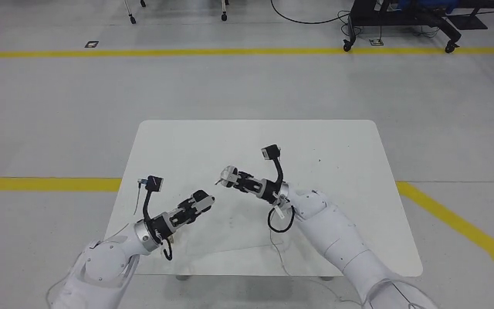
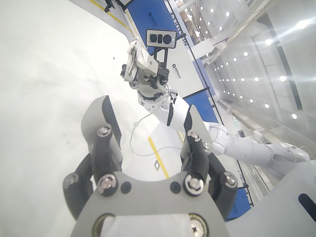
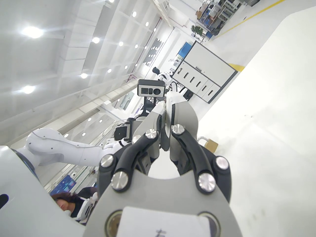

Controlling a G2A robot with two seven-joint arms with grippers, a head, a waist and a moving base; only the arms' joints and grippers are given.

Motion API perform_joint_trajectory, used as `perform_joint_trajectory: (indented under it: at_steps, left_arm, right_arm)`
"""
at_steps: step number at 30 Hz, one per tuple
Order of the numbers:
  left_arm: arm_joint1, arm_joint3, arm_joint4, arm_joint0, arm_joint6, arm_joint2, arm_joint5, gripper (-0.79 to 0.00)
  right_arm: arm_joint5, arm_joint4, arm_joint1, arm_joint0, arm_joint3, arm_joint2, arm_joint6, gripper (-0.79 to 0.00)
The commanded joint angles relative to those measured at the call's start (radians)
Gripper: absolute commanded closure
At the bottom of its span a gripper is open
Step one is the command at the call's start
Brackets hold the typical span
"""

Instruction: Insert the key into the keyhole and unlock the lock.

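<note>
- My left gripper (image 2: 150, 124) hangs over the near-left part of the white table (image 1: 332, 147). Its two fingers are spread wide with nothing between them, and it points across at the other arm.
- My right gripper (image 3: 167, 117) is held above the middle of the table with its fingers pressed together. I cannot tell whether anything is pinched between them.
- From the top view, the two grippers face each other tip to tip, near but not touching.
- The padlock (image 3: 209, 145), with a brass-coloured body and a silver shackle, lies on the table well beyond the right gripper's fingers. From the right wrist view it is partly hidden behind them, but it does not touch them.
- The right gripper's fingers (image 2: 135, 54) look wrapped in pale tape at the tips, seen from the left wrist view.
- Yellow floor lines (image 1: 231, 52) run past the table's far side, and a grey cabinet (image 3: 207, 75) stands in the room behind.
</note>
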Motion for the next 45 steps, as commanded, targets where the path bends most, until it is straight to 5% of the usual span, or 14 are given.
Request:
perform_joint_trajectory:
  at_steps: [1, 8, 25, 31, 35, 45]
  left_arm:
    - [0.001, -0.001, 0.006, 0.002, 0.003, 0.002, 0.001, -0.369]
    - [0.002, -0.001, 0.01, 0.007, 0.011, 0.008, 0.012, -0.385]
    - [0.005, 0.009, 0.029, 0.008, 0.032, 0.022, 0.044, -0.003]
    - [0.006, 0.017, 0.039, 0.005, 0.036, 0.025, 0.055, 0.0]
    - [0.01, 0.015, 0.058, 0.011, 0.028, 0.017, 0.065, 0.0]
    - [0.02, 0.058, 0.019, -0.005, -0.084, 0.008, 0.051, 0.0]
  right_arm:
    - [0.007, 0.014, -0.003, 0.002, -0.002, -0.006, 0.039, 0.0]
    - [0.026, 0.027, -0.016, 0.013, 0.009, -0.02, 0.102, 0.0]
    - [0.036, 0.044, -0.023, 0.012, 0.02, -0.006, 0.202, 0.0]
    - [0.043, 0.017, -0.022, 0.006, 0.011, -0.002, 0.207, 0.0]
    - [0.039, 0.012, -0.017, -0.001, 0.005, 0.011, 0.218, -0.126]
    - [0.066, -0.016, 0.012, -0.033, -0.018, 0.061, 0.264, -0.179]
